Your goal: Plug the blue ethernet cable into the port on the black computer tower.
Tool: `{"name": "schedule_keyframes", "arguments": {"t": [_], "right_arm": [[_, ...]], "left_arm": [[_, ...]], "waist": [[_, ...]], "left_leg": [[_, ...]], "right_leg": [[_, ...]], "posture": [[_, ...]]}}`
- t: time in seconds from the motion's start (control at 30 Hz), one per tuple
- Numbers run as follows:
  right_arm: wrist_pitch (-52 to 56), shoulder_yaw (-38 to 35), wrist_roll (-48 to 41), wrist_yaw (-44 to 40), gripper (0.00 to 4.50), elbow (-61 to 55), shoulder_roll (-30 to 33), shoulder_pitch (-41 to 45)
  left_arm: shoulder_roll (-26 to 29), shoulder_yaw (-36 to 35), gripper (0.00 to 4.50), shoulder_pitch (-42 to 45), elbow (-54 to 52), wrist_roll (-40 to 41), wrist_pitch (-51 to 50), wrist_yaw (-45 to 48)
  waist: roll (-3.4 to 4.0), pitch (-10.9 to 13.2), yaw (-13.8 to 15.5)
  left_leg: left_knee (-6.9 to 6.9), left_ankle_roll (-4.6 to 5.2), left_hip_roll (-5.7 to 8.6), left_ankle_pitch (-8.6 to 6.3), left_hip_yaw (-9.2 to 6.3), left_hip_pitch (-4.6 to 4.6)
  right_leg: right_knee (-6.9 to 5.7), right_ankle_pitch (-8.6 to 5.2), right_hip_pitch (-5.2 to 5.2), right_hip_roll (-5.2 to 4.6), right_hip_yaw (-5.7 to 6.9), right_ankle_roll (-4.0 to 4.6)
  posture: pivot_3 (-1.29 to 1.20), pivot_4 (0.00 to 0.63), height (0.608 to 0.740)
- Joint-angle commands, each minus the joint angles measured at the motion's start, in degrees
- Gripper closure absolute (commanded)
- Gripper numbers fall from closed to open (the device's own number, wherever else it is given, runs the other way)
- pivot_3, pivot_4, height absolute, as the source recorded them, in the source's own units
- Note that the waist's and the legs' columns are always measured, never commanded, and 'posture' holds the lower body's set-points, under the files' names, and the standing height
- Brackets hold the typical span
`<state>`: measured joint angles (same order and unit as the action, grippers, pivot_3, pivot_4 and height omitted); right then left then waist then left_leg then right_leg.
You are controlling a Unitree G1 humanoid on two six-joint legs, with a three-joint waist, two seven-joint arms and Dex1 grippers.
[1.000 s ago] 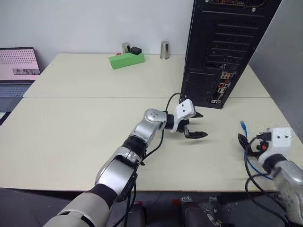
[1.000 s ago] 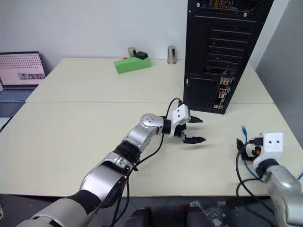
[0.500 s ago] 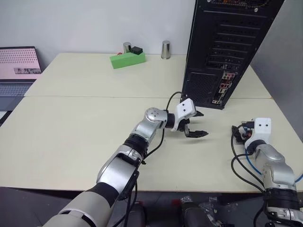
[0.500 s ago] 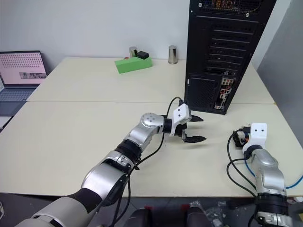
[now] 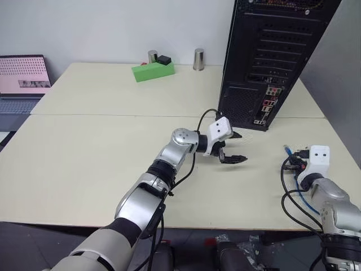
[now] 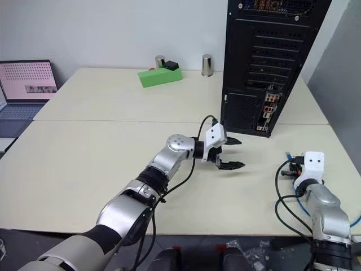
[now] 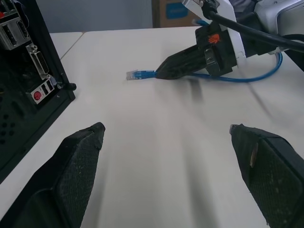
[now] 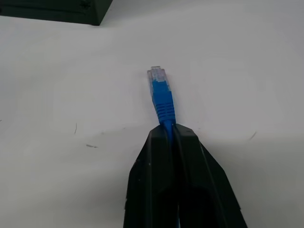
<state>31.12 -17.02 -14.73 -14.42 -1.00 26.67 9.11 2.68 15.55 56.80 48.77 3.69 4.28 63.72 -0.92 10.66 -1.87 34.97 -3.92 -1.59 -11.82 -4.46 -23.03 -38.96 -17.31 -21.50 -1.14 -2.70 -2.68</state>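
Observation:
The blue ethernet cable lies on the table at the right, its clear plug (image 8: 156,76) pointing toward the black computer tower (image 5: 271,51). My right gripper (image 8: 168,130) is shut on the cable just behind the plug's blue boot, low over the table. The rest of the cable (image 7: 259,77) loops back behind that hand. The tower stands upright at the back right with its rear facing me. Its coloured connector cluster (image 5: 265,103) sits low, and the port is too small to pick out. My left gripper (image 5: 241,148) hovers open in front of the tower's base, empty.
A green box (image 5: 152,70) and two metal cylinders (image 5: 197,58) stand at the far edge of the cream table (image 5: 84,164). A laptop (image 5: 22,76) sits at the far left. A grey panel (image 5: 338,84) rises on the right, beside the tower.
My right gripper has closed on the blue cable behind its plug. The left arm has stayed where it was, still open.

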Motion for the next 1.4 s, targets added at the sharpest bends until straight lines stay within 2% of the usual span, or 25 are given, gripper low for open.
{"name": "schedule_keyframes", "arguments": {"t": [0.03,0.17,0.37,0.77,0.93,1.03,1.07,1.1,1.17,1.2,1.4], "right_arm": [[-1.1,5.3,-0.3,-7.6,4.45,-6.1,2.9,0.3],[0.9,11.6,-2.2,-16.6,4.45,-14.7,7.5,-0.2],[6.8,17.3,-7.8,-26.0,4.45,-26.1,12.6,2.1],[9.6,23.8,-8.1,-29.7,4.45,-29.0,14.1,7.0],[9.0,24.6,-7.2,-30.4,4.5,-28.6,14.8,7.4],[8.7,24.9,-6.7,-30.6,4.5,-28.7,15.0,7.5],[8.8,24.9,-6.7,-30.6,4.5,-28.8,15.0,7.5],[8.8,24.9,-6.7,-30.7,4.5,-29.0,15.0,7.4],[8.9,25.0,-6.7,-30.7,4.5,-29.3,14.9,7.5],[8.9,25.0,-6.6,-30.7,4.5,-29.4,14.9,7.5],[9.4,25.2,-6.9,-30.7,4.5,-30.3,14.8,7.7]], "left_arm": [[2.3,-0.9,0.0,-1.3,-5.6,2.7,-0.3,7.3],[6.4,-0.7,0.0,-2.3,-7.2,1.9,-0.1,11.0],[11.3,0.0,0.0,-4.1,-11.9,1.9,0.3,15.0],[15.7,0.6,0.0,-8.2,-20.9,2.4,-2.7,17.4],[17.2,0.8,0.82,-8.1,-20.8,2.2,-3.5,19.4],[17.4,0.9,1.63,-7.8,-20.0,1.7,-3.3,19.4],[17.4,1.0,1.72,-7.8,-19.8,1.4,-3.1,19.3],[17.4,1.1,2.08,-7.9,-19.7,1.2,-3.0,19.1],[17.1,1.2,2.37,-7.8,-19.4,1.0,-2.8,18.6],[17.1,1.3,2.73,-7.9,-19.3,0.9,-2.7,18.4],[16.7,1.5,4.08,-7.7,-18.8,0.6,-2.1,17.4]], "waist": [[0.01,0.0,-0.4],[0.03,0.0,-1.3],[-0.01,0.0,-1.3],[-0.03,0.0,-1.0],[-0.02,0.0,-1.0],[-0.02,0.0,-1.0],[-0.03,0.0,-1.0],[-0.03,0.0,-1.0],[-0.03,0.0,-1.0],[-0.03,0.0,-1.0],[-0.03,0.0,-1.0]], "left_leg": [[0.0,0.0,-0.01,0.0,0.0,0.0],[-0.02,0.0,-0.06,0.0,0.0,0.01],[0.0,0.0,-0.06,0.0,-0.07,-0.01],[0.02,0.0,-0.06,0.0,-0.09,-0.02],[0.02,0.0,-0.06,0.0,-0.08,-0.02],[0.02,0.0,-0.06,0.0,-0.08,-0.02],[0.03,0.0,-0.06,0.0,-0.08,-0.02],[0.03,0.0,-0.06,0.0,-0.08,-0.02],[0.03,0.0,-0.06,0.0,-0.08,-0.02],[0.03,0.0,-0.06,0.0,-0.09,-0.02],[0.03,0.0,-0.06,0.0,-0.08,-0.02]], "right_leg": [[-0.01,0.0,-0.02,0.01,-0.01,0.0],[-0.05,0.0,-0.04,0.06,-0.02,0.0],[-0.01,-0.03,0.0,0.06,0.05,-0.04],[-0.01,-0.01,-0.01,0.04,0.07,0.0],[-0.02,0.0,-0.02,0.04,0.07,0.0],[-0.02,0.0,-0.02,0.04,0.07,0.0],[-0.01,-0.01,-0.02,0.04,0.07,0.0],[-0.01,-0.01,-0.01,0.04,0.07,0.0],[-0.01,-0.01,-0.01,0.04,0.07,0.0],[-0.01,0.0,-0.02,0.04,0.07,0.0],[-0.02,0.0,-0.02,0.04,0.07,0.0]], "posture": [[0.0,0.15,0.74],[0.0,0.15,0.74],[0.0,0.15,0.74],[0.0,0.15,0.74],[0.0,0.15,0.74],[0.0,0.15,0.74],[0.0,0.15,0.74],[0.0,0.15,0.74],[0.0,0.15,0.74],[0.0,0.15,0.74],[0.0,0.15,0.74]]}}
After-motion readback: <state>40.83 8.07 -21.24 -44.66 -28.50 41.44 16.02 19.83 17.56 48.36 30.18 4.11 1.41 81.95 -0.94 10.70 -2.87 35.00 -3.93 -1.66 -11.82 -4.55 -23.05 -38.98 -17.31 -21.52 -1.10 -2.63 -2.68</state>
